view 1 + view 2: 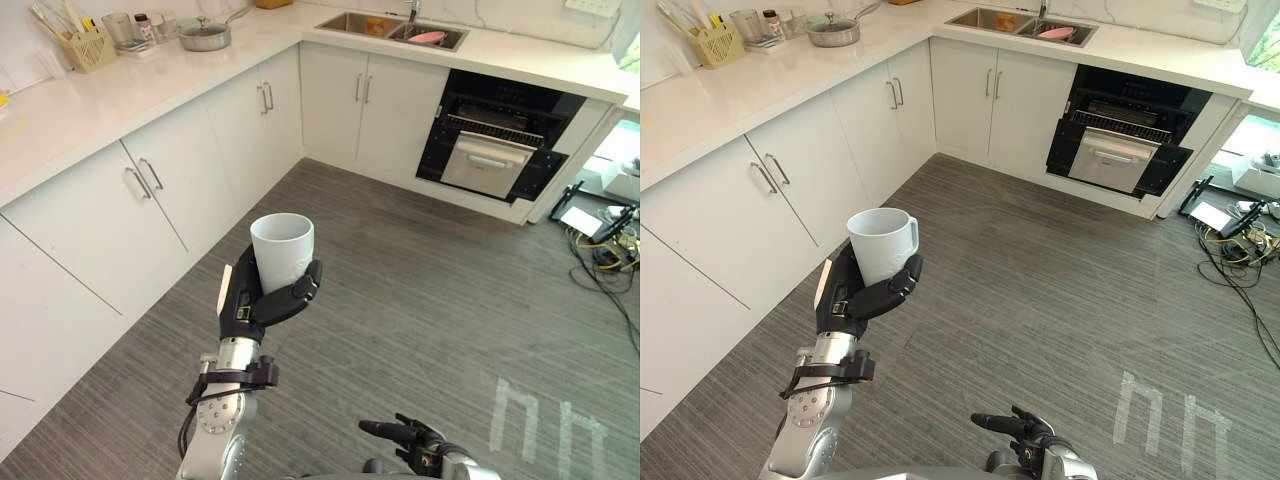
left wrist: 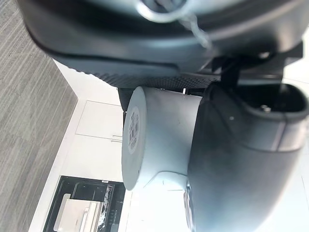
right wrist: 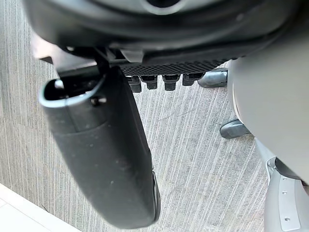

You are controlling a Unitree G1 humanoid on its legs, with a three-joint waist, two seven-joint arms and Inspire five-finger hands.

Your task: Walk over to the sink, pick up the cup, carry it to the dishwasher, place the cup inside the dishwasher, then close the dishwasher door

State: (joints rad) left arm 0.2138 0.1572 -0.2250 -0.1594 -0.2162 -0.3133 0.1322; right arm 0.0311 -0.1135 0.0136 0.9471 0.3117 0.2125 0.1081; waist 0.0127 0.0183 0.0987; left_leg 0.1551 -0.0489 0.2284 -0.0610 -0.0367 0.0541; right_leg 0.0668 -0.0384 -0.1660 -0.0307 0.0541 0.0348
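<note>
In the left eye view you have one white cup (image 1: 281, 250) at centre, upright, with the left hand (image 1: 262, 300) curled round its lower part above the grey floor (image 1: 420, 290). One dishwasher (image 1: 495, 140) stands open at 2 o'clock. One sink (image 1: 392, 27) with two basins lies at 12, and one pan (image 1: 205, 36) sits at 11. The right hand (image 1: 412, 438) shows at 6, fingers loosely straight, holding nothing. In the left wrist view the thumb (image 2: 236, 159) presses the cup's side. In the right wrist view that hand's thumb (image 3: 106, 154) stands over the floor.
</note>
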